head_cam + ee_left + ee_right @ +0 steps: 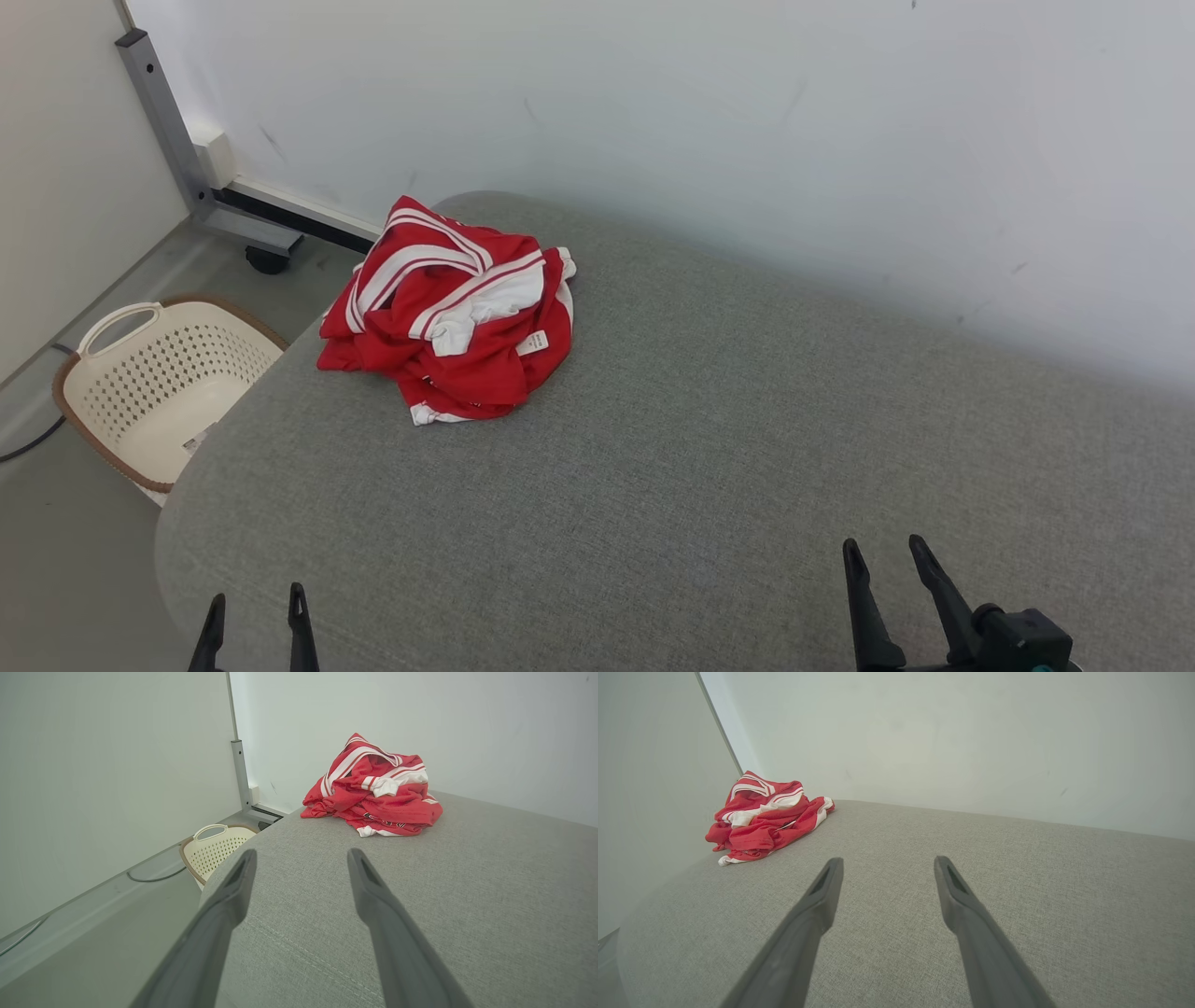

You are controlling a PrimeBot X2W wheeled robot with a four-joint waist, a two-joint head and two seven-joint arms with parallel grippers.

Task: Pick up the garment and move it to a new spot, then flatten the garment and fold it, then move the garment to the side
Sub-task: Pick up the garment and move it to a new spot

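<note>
Garment is seen crumpled on the bench, well ahead of the left pincer and ahead and far left of the right pincer. Each pincer is held apart and empty. A basket is seen on the floor, ahead and left of the left pincer.

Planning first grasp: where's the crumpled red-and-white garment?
Head view: the red-and-white garment sits left of centre on the grey fabric surface, near the cream perforated basket.
</note>
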